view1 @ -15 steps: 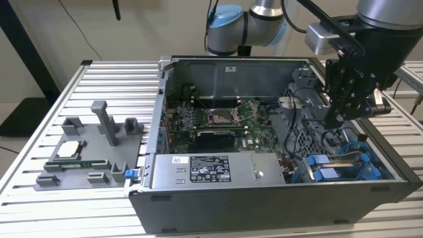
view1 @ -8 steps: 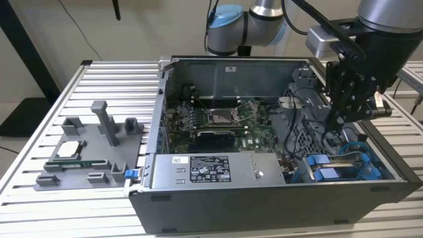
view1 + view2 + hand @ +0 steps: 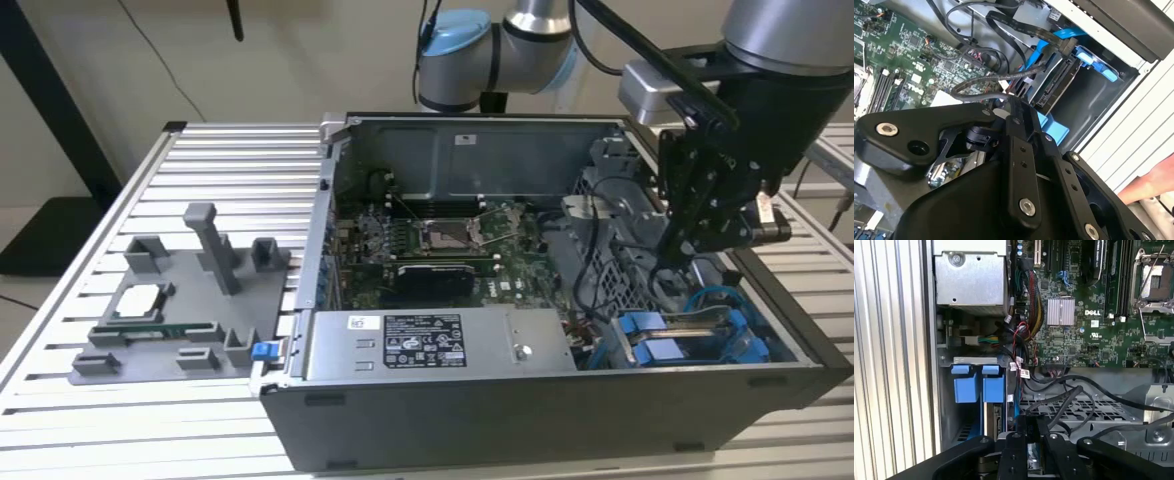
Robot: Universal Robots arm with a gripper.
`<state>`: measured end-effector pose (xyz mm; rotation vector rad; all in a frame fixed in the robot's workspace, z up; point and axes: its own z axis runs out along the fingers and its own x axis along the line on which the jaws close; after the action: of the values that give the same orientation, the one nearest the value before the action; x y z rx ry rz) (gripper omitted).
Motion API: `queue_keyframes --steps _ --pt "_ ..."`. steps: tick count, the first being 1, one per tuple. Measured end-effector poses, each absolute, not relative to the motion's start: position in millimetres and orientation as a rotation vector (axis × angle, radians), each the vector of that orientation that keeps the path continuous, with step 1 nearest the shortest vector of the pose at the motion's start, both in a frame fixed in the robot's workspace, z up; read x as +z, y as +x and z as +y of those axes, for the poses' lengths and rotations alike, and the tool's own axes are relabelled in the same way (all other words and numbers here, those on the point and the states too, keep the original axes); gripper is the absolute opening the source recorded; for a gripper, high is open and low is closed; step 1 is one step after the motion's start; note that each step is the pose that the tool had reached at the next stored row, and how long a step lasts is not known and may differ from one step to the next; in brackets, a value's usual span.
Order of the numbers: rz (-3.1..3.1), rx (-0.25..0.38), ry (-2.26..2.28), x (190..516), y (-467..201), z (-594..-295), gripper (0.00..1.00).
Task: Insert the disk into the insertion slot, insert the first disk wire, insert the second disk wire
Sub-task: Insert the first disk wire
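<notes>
The disk (image 3: 1056,87) sits in the insertion slot (image 3: 654,345) at the case's near corner on the exterior view's right, its blue frame between the slot's blue tabs (image 3: 974,382). Beside the tabs, the disk's edge (image 3: 996,422) shows. A black connector (image 3: 1067,47) with a blue cable rests at the disk's end. My gripper (image 3: 697,255) hangs inside the case just above the slot. Its fingers (image 3: 1010,107) stand close together on the end of a black disk wire (image 3: 979,87). That same wire (image 3: 1064,400) runs down between the fingers (image 3: 1029,426).
The open case holds a motherboard (image 3: 441,240) and a grey labelled power-supply box (image 3: 427,345). A perforated metal cage (image 3: 1089,410) with loose black cables lies beside the slot. A grey fixture (image 3: 174,300) with parts stands on the slatted table. A person's hand (image 3: 1154,182) is outside the case wall.
</notes>
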<state>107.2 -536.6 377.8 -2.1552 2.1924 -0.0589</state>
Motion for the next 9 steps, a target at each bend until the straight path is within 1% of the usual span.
queue_keyframes --steps 9 --pt "2.199 -0.046 -2.161 372.7 116.1 -543.6 0.00"
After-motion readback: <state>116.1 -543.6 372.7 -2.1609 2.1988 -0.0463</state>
